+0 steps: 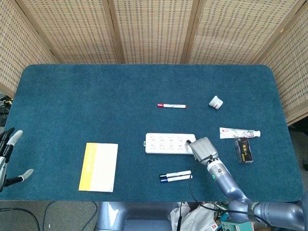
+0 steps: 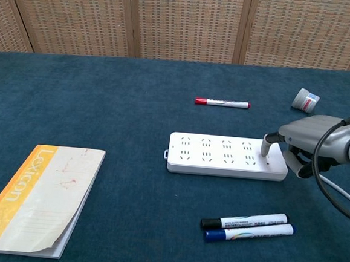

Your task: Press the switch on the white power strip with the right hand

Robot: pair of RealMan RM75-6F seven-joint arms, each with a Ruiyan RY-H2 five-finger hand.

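The white power strip (image 1: 168,143) (image 2: 221,155) lies flat near the middle of the table, long side left to right. My right hand (image 1: 202,148) (image 2: 304,140) is at its right end, and one extended finger (image 2: 265,145) points down onto the strip's top at that end. The other fingers are curled under the palm, holding nothing. The switch itself is hidden under the fingertip. My left hand (image 1: 8,154) hangs off the table's left edge with fingers apart and empty.
A red marker (image 1: 172,105) lies behind the strip. Black and blue markers (image 2: 246,226) lie in front of it. A yellow and white booklet (image 1: 99,166) sits at the left. A small white jar (image 1: 216,102), a toothpaste tube (image 1: 239,132) and a dark packet (image 1: 244,149) lie at the right.
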